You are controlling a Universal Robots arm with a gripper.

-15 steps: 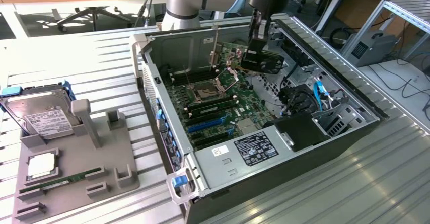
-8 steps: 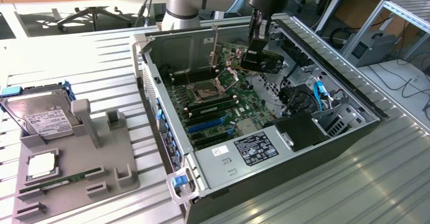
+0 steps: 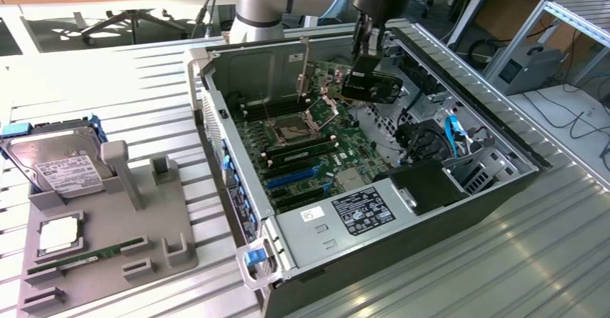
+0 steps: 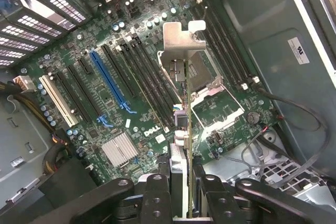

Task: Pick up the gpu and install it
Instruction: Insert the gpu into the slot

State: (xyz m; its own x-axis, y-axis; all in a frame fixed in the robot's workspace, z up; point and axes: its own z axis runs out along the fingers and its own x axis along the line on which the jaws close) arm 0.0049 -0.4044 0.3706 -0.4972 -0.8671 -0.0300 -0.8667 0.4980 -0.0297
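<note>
1. My gripper [image 4: 181,195] is pinching the gpu [image 4: 187,124] between its fingers. The card hangs directly below it, inside the open case [image 3: 214,118].
2. Its long axis runs from the fingers out to the silver bracket [image 4: 181,38], above the motherboard [image 3: 305,146] and not seated in any slot.
3. The card is thin, with a green board, a black cooler and bright metal.

My exterior view high above the table [image 3: 533,261], angled down into the open computer case [image 3: 250,71], my wrist view close behind my jaws, facing down onto the motherboard [image 4: 105,77], both sharing that board and the gpu [image 4: 181,45] I grip
</note>
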